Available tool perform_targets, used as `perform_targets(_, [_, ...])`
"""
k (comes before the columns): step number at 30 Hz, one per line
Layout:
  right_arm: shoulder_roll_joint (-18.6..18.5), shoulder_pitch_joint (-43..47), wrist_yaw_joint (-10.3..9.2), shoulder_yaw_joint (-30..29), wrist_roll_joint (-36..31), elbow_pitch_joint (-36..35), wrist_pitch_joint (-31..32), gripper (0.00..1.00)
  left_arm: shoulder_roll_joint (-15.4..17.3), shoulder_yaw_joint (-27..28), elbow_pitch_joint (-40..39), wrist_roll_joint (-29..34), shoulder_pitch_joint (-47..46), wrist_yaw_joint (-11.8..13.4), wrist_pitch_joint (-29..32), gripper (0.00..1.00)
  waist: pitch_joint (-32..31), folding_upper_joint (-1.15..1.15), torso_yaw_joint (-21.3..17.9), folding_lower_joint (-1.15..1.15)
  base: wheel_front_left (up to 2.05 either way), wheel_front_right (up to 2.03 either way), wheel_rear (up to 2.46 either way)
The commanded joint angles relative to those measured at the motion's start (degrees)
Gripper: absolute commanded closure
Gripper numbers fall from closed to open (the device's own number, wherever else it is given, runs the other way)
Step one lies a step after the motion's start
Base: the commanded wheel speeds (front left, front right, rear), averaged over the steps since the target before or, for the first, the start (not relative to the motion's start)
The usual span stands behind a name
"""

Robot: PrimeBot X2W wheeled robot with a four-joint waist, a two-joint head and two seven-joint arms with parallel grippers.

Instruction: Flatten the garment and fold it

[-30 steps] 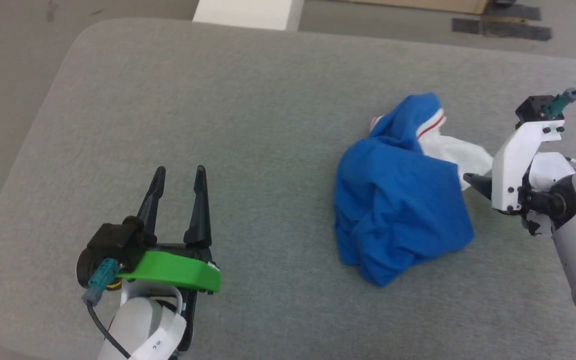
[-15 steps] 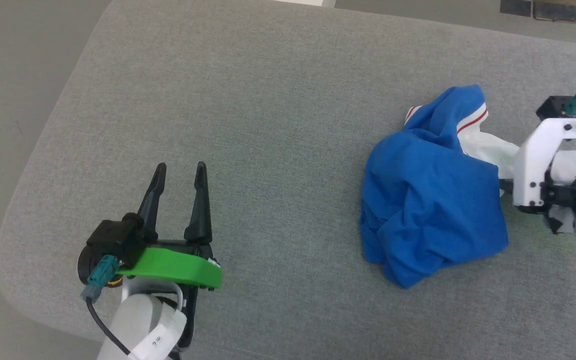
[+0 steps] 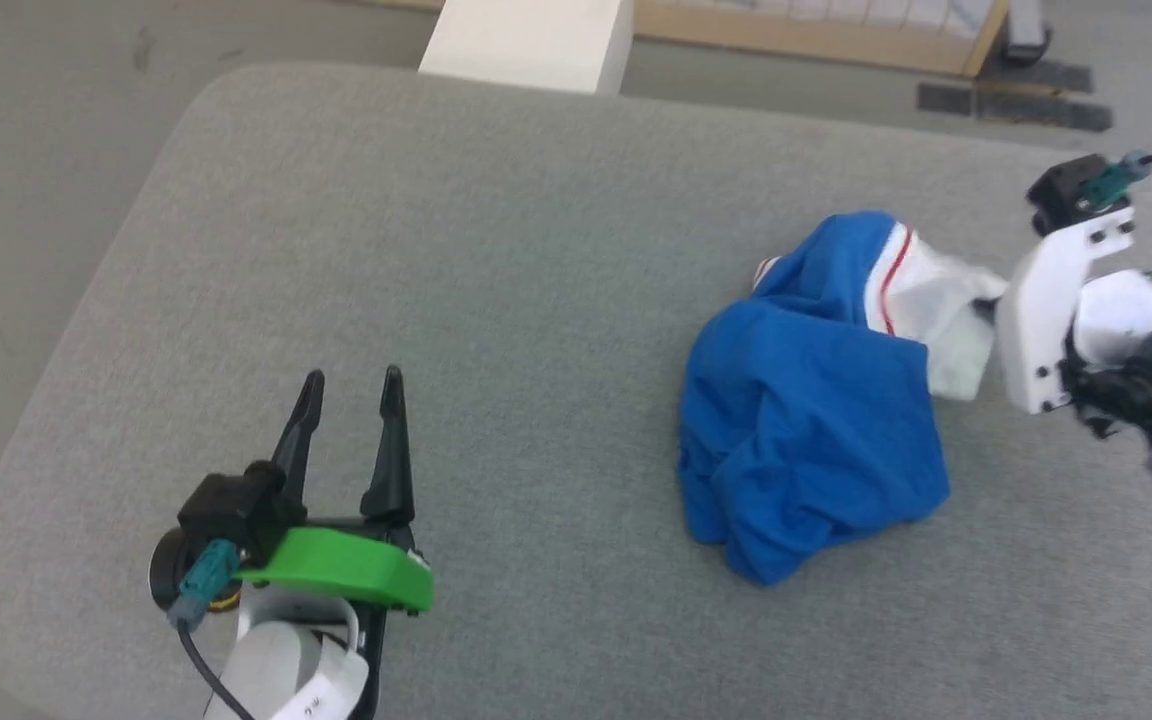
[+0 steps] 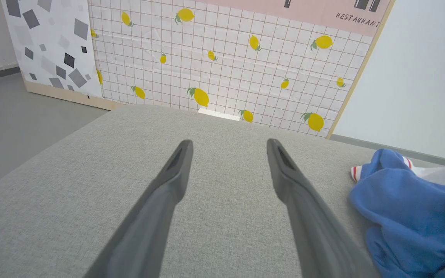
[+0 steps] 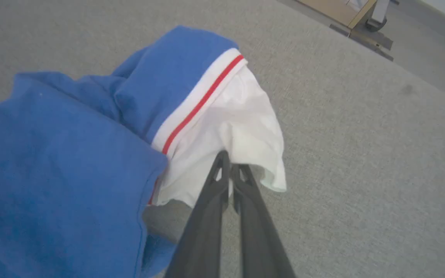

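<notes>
Item inspected: garment (image 3: 806, 420), royal blue, with a white sleeve (image 5: 245, 116) and white trim carrying a red stripe (image 5: 203, 102).
Location: right of centre in the head view, lying on the grey padded surface (image 3: 496, 250), well apart from that surface's left edge.
Condition: crumpled into a rounded heap, neither flattened nor folded, with deep creases across the blue body.
Long axis: diagonal in the head view, from the lower-left tip of the blue bulk up to the white sleeve at the upper right.
Heading: the sleeve end points to the upper right of the head view, toward the right arm. The blue bulk points to the lower left.
Right gripper (image 5: 230, 162): fingers pinched narrow together on the lower edge of the white sleeve, with cloth caught between the tips and sleeve fabric bunched above them.
Left gripper (image 3: 353, 376): lower left of the head view, fingers spread wide and holding nothing, over bare surface and well apart from the garment.
Left wrist view: the garment shows at the lower right edge, beyond the right-hand finger and not touching it.
Surroundings: a lemon-print panel (image 4: 222, 58) stands beyond the far edge of the surface. A white block (image 3: 526, 40) sits at the top of the head view, behind the surface.
</notes>
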Motion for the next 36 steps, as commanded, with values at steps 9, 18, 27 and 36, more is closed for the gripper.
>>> perform_targets(9, [-8.3,9.5,-0.08,-7.4,0.8,-6.6,0.0,1.00,-0.1,1.2,0.5,1.3,4.1,-0.2,-0.2,0.00,-6.4,0.68,-7.6,0.00,0.00,0.00,0.00])
perform_targets(18, [-9.9,29.8,-0.08,-25.1,0.6,-3.6,-0.6,1.00,0.3,1.5,1.3,1.3,5.6,0.0,-0.2,0.00,-7.2,0.68,-10.5,0.00,0.00,0.00,0.00])
perform_targets(27, [-1.8,39.7,-0.08,-37.2,-2.8,-0.1,-8.2,0.00,1.1,2.0,2.6,0.8,5.7,0.4,-0.2,0.00,-6.6,0.68,-11.8,0.00,0.00,0.00,0.00])
perform_targets(36, [5.3,41.0,-0.08,-46.3,-14.1,-9.2,-28.2,0.00,1.7,2.4,3.6,0.0,6.6,0.9,-0.1,0.00,-7.2,0.68,-12.5,0.00,0.00,0.00,0.00])
